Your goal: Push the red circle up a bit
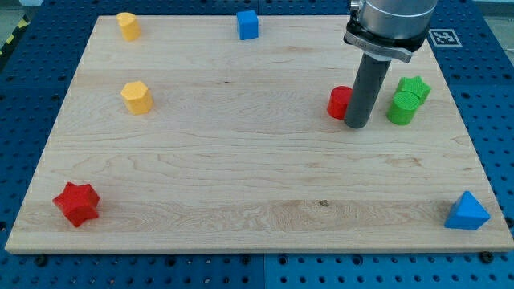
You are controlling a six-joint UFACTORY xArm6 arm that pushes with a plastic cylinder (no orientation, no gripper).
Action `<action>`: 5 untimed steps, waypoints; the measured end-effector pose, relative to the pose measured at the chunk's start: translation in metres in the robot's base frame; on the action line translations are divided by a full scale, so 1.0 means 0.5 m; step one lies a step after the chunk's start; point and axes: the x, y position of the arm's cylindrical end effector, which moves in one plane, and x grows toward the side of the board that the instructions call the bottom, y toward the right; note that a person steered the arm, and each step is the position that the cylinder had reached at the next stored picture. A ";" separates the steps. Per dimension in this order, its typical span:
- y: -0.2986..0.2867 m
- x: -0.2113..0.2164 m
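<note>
Eight blocks sit on the wooden board [241,177], which lies on a blue pegboard table [24,120]. I carry no fingers, only a rod. My tip [357,126] touches the red circle [340,102] at its right, not below; pushing now would likely shove it sideways. Green cylinder [401,108] and green star [414,87] crowd the right.

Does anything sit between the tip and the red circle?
Nothing: in the camera view my tip sits directly against the red circle, on its right.
</note>
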 end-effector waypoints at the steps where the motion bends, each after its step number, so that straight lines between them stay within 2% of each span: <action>1: 0.005 -0.006; 5: -0.016 -0.195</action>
